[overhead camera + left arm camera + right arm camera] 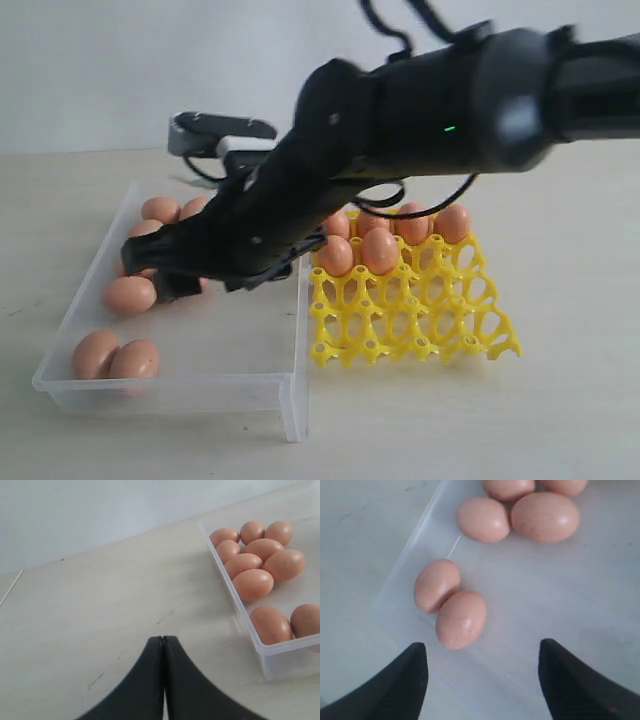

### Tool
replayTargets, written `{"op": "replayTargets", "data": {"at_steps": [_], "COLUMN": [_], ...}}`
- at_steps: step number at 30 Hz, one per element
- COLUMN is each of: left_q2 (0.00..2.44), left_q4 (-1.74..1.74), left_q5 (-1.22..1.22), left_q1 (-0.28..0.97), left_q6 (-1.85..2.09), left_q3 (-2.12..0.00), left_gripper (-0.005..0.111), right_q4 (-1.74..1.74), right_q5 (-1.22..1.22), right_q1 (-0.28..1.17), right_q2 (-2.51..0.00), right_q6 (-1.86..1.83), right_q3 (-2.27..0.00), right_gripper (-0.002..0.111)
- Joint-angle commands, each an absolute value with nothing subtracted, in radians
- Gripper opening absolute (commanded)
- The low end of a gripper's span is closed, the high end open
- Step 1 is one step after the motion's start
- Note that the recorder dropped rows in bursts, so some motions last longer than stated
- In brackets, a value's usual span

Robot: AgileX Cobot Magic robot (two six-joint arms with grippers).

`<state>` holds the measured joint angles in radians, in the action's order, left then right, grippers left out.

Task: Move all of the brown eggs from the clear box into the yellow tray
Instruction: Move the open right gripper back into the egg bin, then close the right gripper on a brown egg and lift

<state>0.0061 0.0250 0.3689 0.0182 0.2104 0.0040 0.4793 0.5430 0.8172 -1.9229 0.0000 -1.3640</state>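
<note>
The clear box (180,388) stands on the left and the yellow tray (420,320) right beside it. Several brown eggs (128,295) lie in the box, and several more (380,250) fill the tray's back cups. My right arm reaches across into the box. Its gripper (160,272) (482,652) is open and empty, well above the box floor. Just ahead of its fingertips (415,675) a pair of eggs (461,619) lies touching near the box corner. My left gripper (163,639) is shut on nothing, over bare table outside the box (280,655).
The tray's front rows are bare lattice with pointed posts (400,345). The box's low walls (295,400) stand between box and tray. A cluster of eggs (252,583) lies along the box side nearest the left gripper.
</note>
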Motion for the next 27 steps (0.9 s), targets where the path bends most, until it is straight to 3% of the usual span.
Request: {"op": "replayTargets", "data": {"at_steps": [1, 8, 21, 24, 27], "left_q2": [0.000, 0.000, 0.000, 0.000, 0.000], "left_q4": [0.025, 0.025, 0.025, 0.025, 0.025], "left_q5": [0.361, 0.361, 0.361, 0.361, 0.361], "left_q1": [0.020, 0.020, 0.020, 0.020, 0.020], "left_q6": [0.205, 0.205, 0.205, 0.205, 0.205], "left_q3": [0.000, 0.000, 0.000, 0.000, 0.000], "left_gripper": [0.000, 0.000, 0.000, 0.000, 0.000], "right_q4": [0.506, 0.434, 0.408, 0.414, 0.414], "right_q5": [0.654, 0.813, 0.865, 0.871, 0.877], "right_q1": [0.849, 0.856, 0.866, 0.870, 0.871], "right_q2": [-2.124, -2.323, -2.398, -2.405, -2.407], "right_q6": [0.082, 0.258, 0.270, 0.254, 0.241], "right_q3": [-1.586, -1.868, -1.903, -1.903, -1.903], "right_gripper": [0.062, 0.062, 0.061, 0.051, 0.031]}}
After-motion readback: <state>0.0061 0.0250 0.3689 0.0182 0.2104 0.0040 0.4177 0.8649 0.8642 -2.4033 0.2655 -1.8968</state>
